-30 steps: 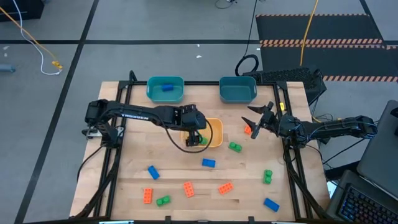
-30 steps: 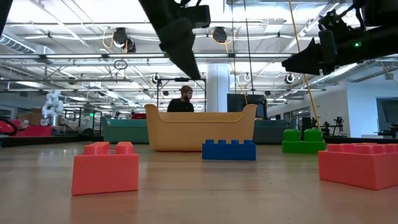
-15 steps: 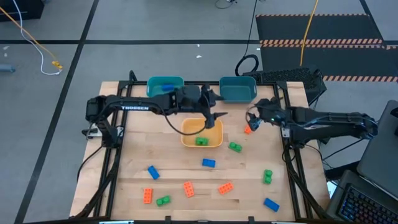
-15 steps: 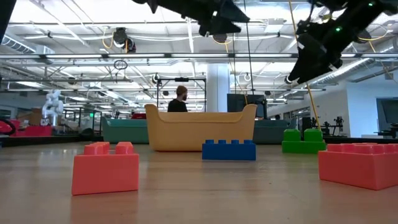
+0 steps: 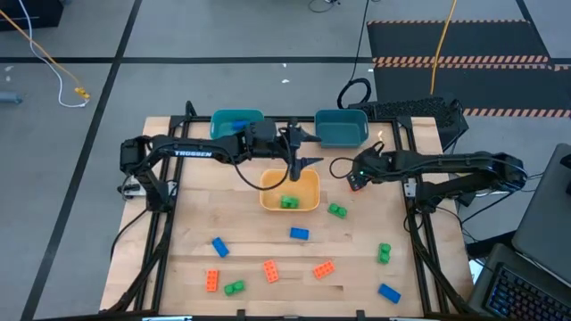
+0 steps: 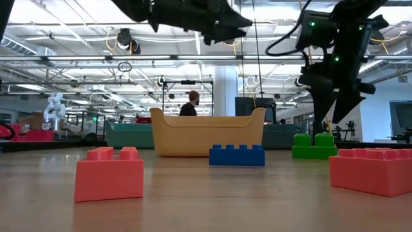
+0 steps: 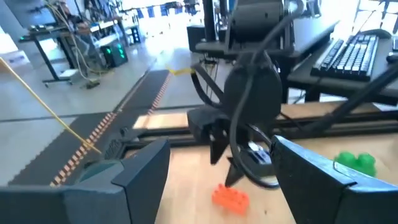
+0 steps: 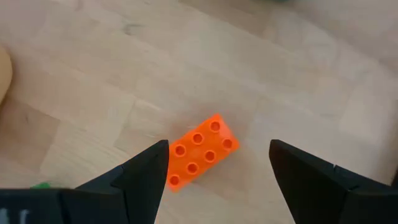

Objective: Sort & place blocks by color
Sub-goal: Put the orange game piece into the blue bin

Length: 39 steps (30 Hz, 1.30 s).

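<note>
My right gripper (image 5: 357,176) (image 8: 217,180) hangs open, pointing down, just above an orange block (image 8: 200,151) (image 5: 354,185) that lies flat on the table; its fingers stand on either side without touching it. My left gripper (image 5: 299,153) (image 7: 230,180) is open and holds nothing, raised over the far rim of the yellow-orange bin (image 5: 308,189). A green block (image 5: 288,202) lies inside that bin. More blocks lie on the table: green (image 5: 337,210), blue (image 5: 299,234), blue (image 5: 219,247), orange (image 5: 269,270), orange (image 5: 323,268).
Two teal bins (image 5: 236,129) (image 5: 342,129) stand at the far edge. Near the front lie an orange block (image 5: 211,281), green blocks (image 5: 234,287) (image 5: 384,253) and a blue block (image 5: 388,292). A person (image 6: 190,103) sits in the room behind the table.
My left gripper has risen out of the yellow-orange bin and swung toward the far edge; the green block stays in the bin. My right gripper has sunk lower and tipped down, and now points at the orange block.
</note>
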Each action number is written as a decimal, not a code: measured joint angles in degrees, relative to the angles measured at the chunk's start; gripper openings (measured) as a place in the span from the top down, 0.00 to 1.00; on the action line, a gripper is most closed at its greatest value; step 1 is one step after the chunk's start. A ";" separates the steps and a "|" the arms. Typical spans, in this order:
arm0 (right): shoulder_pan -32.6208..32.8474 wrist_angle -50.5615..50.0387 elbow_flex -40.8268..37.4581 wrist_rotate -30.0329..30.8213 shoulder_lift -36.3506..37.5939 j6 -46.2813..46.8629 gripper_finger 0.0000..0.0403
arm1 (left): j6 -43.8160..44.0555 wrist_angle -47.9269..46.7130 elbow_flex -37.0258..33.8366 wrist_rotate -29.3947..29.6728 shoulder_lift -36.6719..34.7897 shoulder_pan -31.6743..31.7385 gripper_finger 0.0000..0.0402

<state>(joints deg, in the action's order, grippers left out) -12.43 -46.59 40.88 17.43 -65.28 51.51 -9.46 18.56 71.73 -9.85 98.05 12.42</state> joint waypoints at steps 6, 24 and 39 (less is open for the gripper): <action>-0.39 1.76 0.00 -1.12 -1.81 6.01 0.32 | 3.76 5.34 -4.99 -0.15 -3.22 1.49 0.32; 0.40 4.72 0.13 -3.54 -13.50 14.22 0.32 | 6.06 11.14 -27.92 3.96 -22.89 -1.02 0.32; 0.00 1.13 -0.07 -2.53 -15.58 13.96 0.38 | 7.90 11.53 -33.67 8.94 -26.88 -7.78 0.32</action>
<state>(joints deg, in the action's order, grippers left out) -12.43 -45.46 40.82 14.90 -80.86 65.48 -1.56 30.09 38.06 -0.90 71.18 4.64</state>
